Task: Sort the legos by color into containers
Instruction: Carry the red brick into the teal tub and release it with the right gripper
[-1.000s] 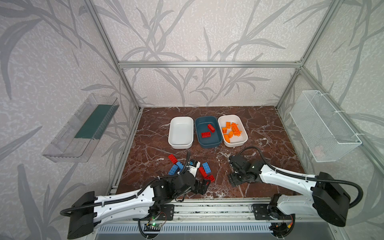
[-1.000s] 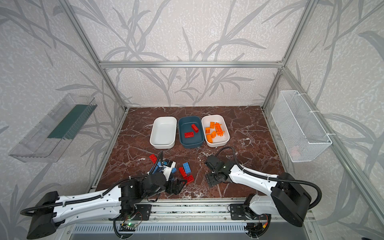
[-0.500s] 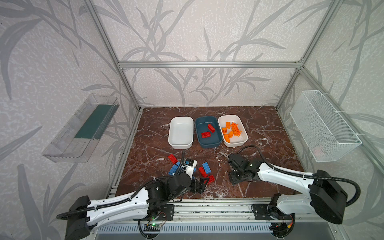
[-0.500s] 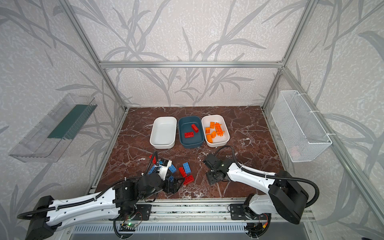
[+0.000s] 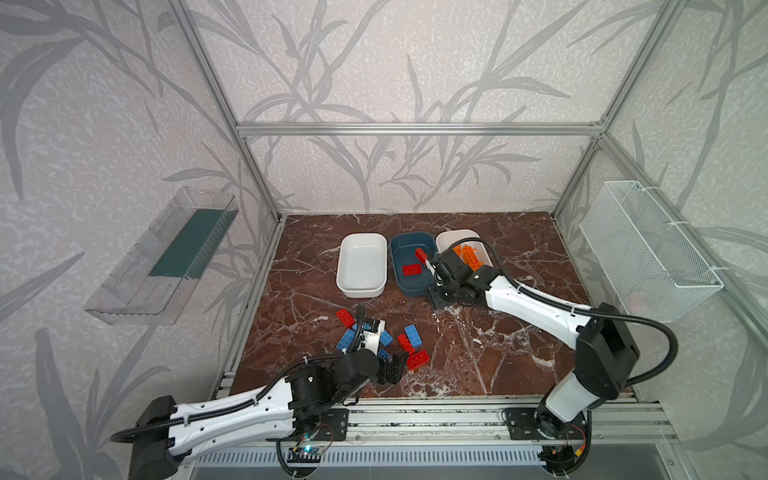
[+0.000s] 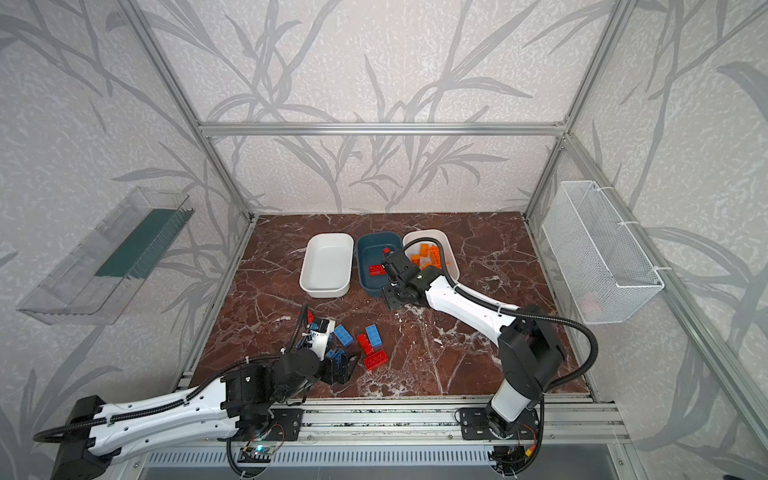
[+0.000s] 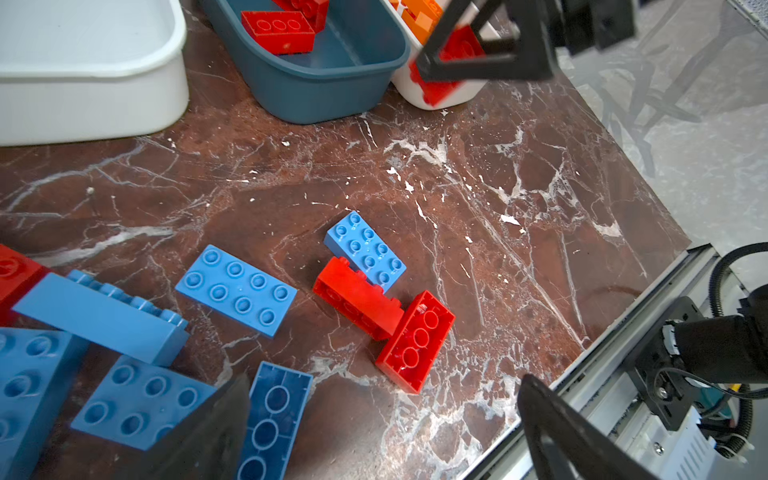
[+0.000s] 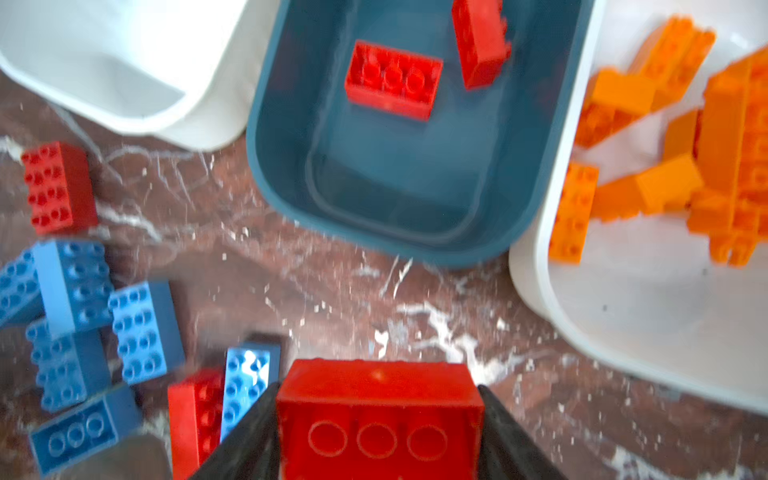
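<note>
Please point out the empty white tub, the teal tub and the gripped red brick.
Empty white tub (image 5: 360, 266): in a top view, bare floor.
Teal tub (image 5: 402, 251): in a top view, bare floor.
Gripped red brick (image 8: 376, 436): right wrist view, underside.

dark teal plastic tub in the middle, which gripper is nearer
Right. The right gripper, shut on a red plastic brick, hovers at the near end of the teal tub. The left gripper, open, is farther off, over loose blue and red bricks.

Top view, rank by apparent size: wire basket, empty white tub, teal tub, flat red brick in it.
1. wire basket
2. white tub and teal tub: about alike, teal partly hidden by right arm
3. red brick
</note>
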Controlling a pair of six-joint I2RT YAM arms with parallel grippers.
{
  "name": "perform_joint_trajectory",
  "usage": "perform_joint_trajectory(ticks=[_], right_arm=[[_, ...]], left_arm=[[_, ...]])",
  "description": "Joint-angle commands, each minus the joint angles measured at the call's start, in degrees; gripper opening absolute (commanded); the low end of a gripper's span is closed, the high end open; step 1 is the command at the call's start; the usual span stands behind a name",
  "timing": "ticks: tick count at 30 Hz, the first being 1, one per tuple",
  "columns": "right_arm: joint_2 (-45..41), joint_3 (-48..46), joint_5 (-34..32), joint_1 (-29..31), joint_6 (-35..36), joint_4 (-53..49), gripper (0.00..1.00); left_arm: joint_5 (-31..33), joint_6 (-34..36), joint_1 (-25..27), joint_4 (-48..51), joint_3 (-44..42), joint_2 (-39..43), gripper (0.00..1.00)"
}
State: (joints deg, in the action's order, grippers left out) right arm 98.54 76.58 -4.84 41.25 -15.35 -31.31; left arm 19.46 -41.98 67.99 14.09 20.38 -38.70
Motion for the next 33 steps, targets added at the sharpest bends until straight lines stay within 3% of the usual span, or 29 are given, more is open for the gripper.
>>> perform_joint_trajectory(ticks=[1, 4, 10, 13, 19, 21, 25, 33], right_arm=[[7.5, 8.7, 1.7, -2.3, 4.3, -1.0, 0.47], [16.1, 19.1, 2.4, -4.0, 6.1, -3.4, 0.47], [31.1, 39.8, 4.2, -6.4, 7.7, -10.0, 0.48], [37.4, 49.0, 5.1, -6.9, 8.1, -12.6, 0.55], [48.8, 70.1, 6.1, -7.4, 8.4, -24.8, 0.78], [50.3, 74.0, 6.4, -7.5, 8.3, -27.8, 0.80], [45.9, 68.7, 6.8, -6.9, 8.2, -27.3, 0.83], [23.7, 37.3, 6.3, -2.7, 5.9, -14.9, 0.83]], left_arm=[[3.3, 3.0, -1.2, 2.4, 1.3, 0.1, 0.99], [1.3, 5.3, -4.5, 1.7, 2.5, -1.2, 0.99], [-8.6, 8.0, -16.9, -1.1, 4.4, -6.5, 0.99], [-9.8, 8.6, -19.0, -1.9, 5.8, -9.3, 0.99], [-11.2, 9.2, -20.1, -2.2, 7.4, -12.9, 0.99], [-11.5, 9.0, -20.3, -2.1, 7.2, -12.7, 0.99], [-11.6, 8.0, -20.3, -1.6, 6.2, -10.1, 0.99], [-13.6, 4.6, -20.3, 4.6, 3.6, 0.8, 0.99]])
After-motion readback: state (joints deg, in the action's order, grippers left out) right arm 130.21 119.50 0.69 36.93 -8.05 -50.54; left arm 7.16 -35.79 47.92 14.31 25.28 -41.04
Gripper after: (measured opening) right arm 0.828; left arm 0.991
